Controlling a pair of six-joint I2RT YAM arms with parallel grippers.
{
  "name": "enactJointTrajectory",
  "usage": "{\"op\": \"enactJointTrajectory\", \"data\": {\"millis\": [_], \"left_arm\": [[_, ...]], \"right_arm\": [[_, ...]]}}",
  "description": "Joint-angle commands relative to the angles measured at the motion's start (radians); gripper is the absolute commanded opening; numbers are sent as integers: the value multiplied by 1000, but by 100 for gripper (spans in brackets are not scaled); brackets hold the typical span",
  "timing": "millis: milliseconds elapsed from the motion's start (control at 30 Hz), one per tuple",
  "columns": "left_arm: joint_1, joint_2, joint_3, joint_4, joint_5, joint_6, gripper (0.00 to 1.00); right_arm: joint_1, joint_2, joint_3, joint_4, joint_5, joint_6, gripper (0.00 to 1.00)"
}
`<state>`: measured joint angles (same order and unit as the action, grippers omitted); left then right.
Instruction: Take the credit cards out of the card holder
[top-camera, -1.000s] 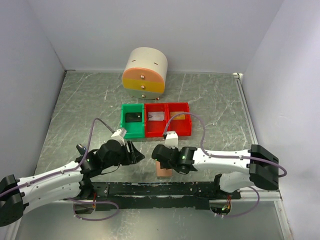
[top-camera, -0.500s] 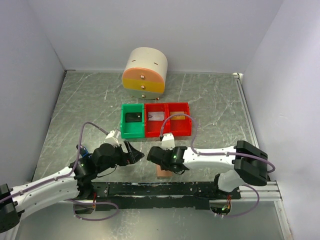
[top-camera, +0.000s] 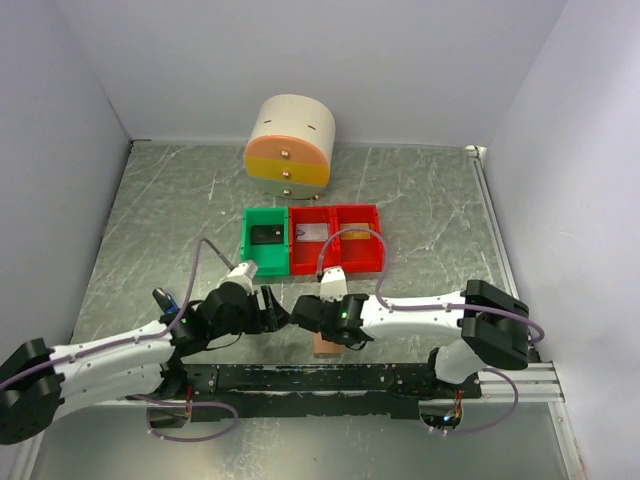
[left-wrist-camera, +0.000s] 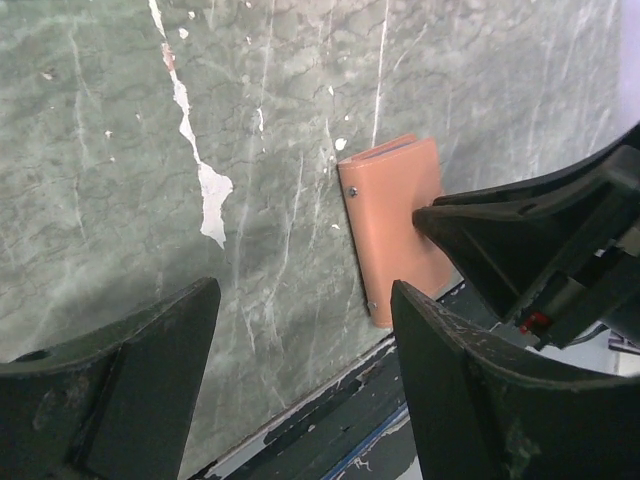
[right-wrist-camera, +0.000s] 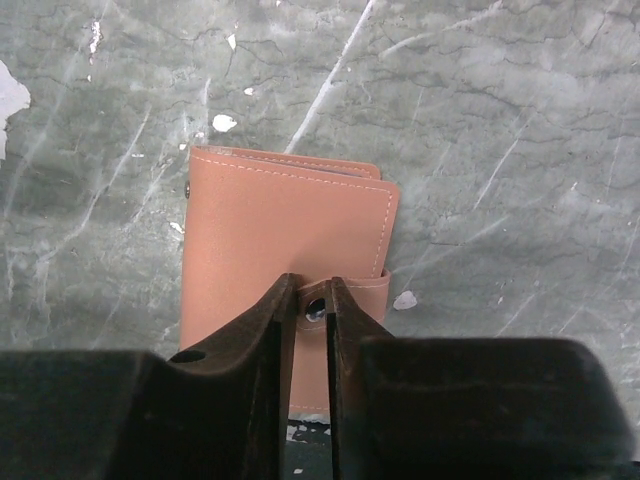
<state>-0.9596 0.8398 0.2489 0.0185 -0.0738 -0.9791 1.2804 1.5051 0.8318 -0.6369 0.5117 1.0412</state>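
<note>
Top view: the card holder (top-camera: 324, 346) lies closed at the near edge of the table (top-camera: 180, 230) between the arms, so opening it and removing all credit cards remain to be done. Compared with one second ago, the right gripper (top-camera: 306, 312) has nearly closed. 
Left wrist view: the left gripper (left-wrist-camera: 303, 300) hovers left of the holder with its jaws spread. 
Right wrist view: the right jaws are nearly together, pinching the holder's snap tab (right-wrist-camera: 345, 292).
</note>
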Motion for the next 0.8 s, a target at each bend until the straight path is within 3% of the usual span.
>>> {"op": "enactJointTrajectory", "data": {"millis": [0, 167, 767], "left_arm": [[-6, 123, 73, 58, 76, 44, 79], [-19, 212, 67, 168, 126, 33, 75], [-144, 447, 182, 183, 60, 24, 72]], "right_arm": [[3, -28, -58, 16, -2, 40, 11], [-1, -113, -123, 87, -19, 48, 9], [-31, -283, -265, 224, -74, 77, 7]]}}
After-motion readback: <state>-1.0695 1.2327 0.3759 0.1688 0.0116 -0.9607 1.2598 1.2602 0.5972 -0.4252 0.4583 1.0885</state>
